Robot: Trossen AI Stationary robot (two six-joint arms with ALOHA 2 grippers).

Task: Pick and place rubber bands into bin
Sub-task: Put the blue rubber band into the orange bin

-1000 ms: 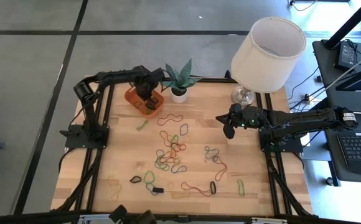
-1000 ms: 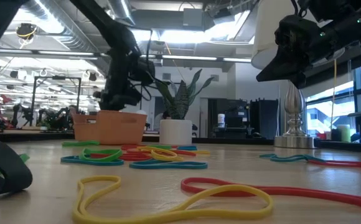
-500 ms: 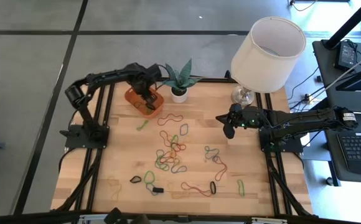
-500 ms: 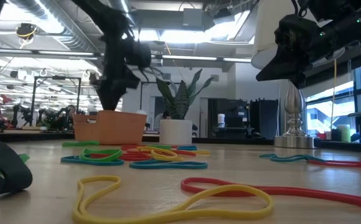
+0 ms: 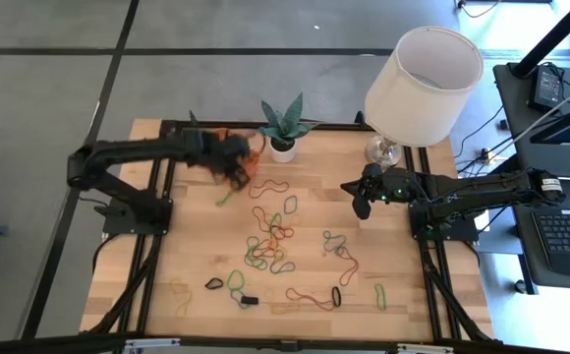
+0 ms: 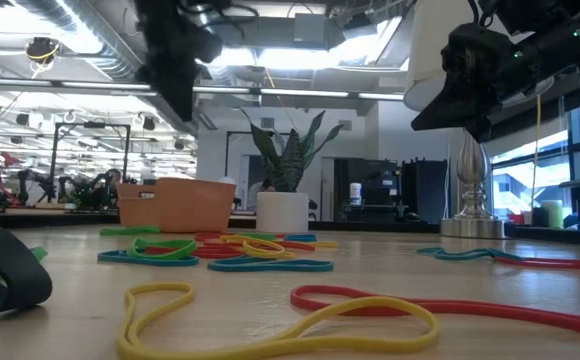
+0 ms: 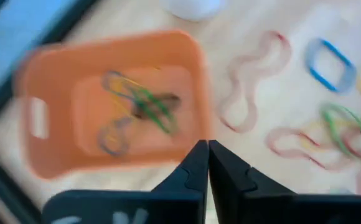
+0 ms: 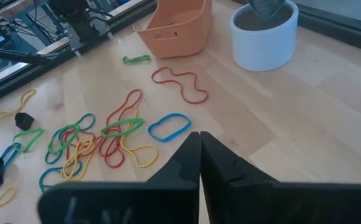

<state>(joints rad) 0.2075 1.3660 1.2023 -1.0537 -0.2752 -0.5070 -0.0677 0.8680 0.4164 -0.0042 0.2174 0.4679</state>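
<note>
Several tangled rubber bands [image 7: 137, 109], seemingly green and dark, lie on the bin's floor.

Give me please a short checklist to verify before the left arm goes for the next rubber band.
1. Left gripper empty: ok, fingers shut with nothing between them.
2. Bands inside the bin: ok, a few loops lie on its floor.
3. Bin standing upright on the table: ok, beside the white plant pot.
4. Rubber bands remaining to pick: ok, many lie spread over the middle of the table.
5. Right gripper out of the way: ok, shut and held above the table near the lamp.
6. Left gripper ready to grasp: not ok, it must open first.
</note>
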